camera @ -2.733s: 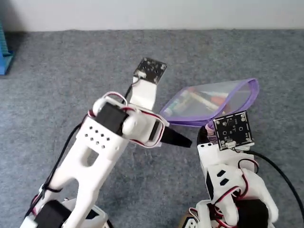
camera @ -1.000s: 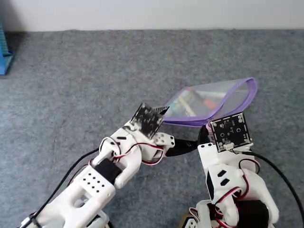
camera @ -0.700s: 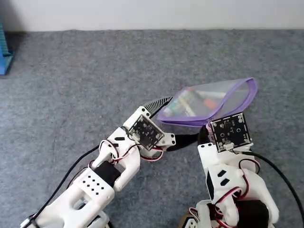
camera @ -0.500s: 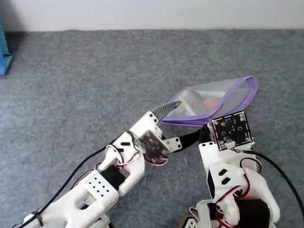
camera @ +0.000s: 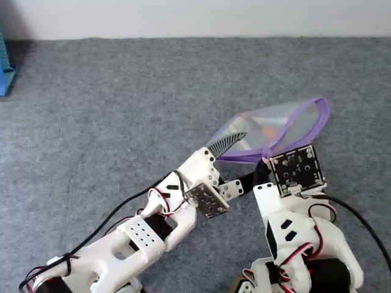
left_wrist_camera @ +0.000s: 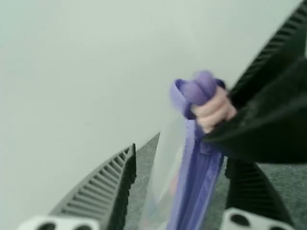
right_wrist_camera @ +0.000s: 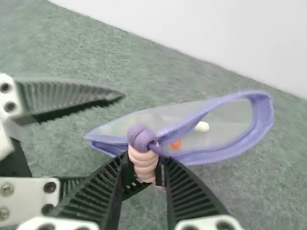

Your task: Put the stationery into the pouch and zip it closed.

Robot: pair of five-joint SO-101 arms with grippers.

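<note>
The main risk is that the right gripper (right_wrist_camera: 143, 168) is pinched shut on the knotted zipper pull (right_wrist_camera: 140, 139). If the pouch (camera: 278, 131) is not anchored, a tug would likely drag the whole bag across the grey carpet (camera: 122, 91) instead of running the zip. The left gripper (camera: 244, 157) stands part open, its 2 fingers (left_wrist_camera: 103, 189) straddling the pouch's left end without clamping it, and closing off-centre could miss the thin edge. The pouch lies right of centre in the high view, stationery (right_wrist_camera: 176, 143) inside, mouth gaping.

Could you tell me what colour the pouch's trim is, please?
The trim is purple; clearest in the right wrist view.
</note>
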